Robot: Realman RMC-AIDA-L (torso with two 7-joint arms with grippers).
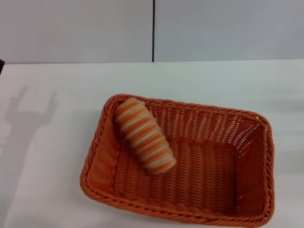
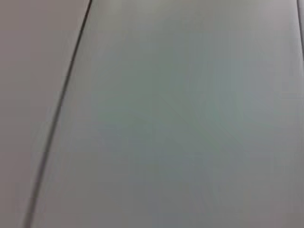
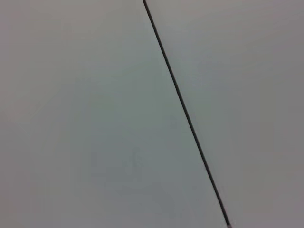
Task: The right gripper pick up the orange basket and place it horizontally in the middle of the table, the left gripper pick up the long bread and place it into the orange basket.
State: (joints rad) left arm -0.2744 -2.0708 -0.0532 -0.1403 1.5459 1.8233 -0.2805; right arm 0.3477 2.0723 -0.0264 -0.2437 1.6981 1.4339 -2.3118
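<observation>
Orange wicker fills the near middle of the white table [image 1: 57,95]: the orange basket [image 1: 247,190] sits lengthwise across the view, its braided rim running all the way round and its woven sides sloping down to a flat floor. Inside it lies the long bread [image 1: 145,136], striped orange and cream, set on a slant. One rounded end leans up against the far wall of the basket near its left corner, touching the weave just under the rim, while the other end rests down on the basket floor toward the middle. The right half of the basket floor is bare weave.

Neither the left gripper nor the right gripper can be seen from the head view, but the left is wide open and neither is holding anything; I cannot tell whether the right is wide or narrow, nor place the bread relative to them. A faint grey shadow falls on the tabletop well to the left of the basket. Both wrist views look only at pale wall panels [image 2: 190,118], with one thin dark seam [image 3: 185,114] in the right view and two in the left.
</observation>
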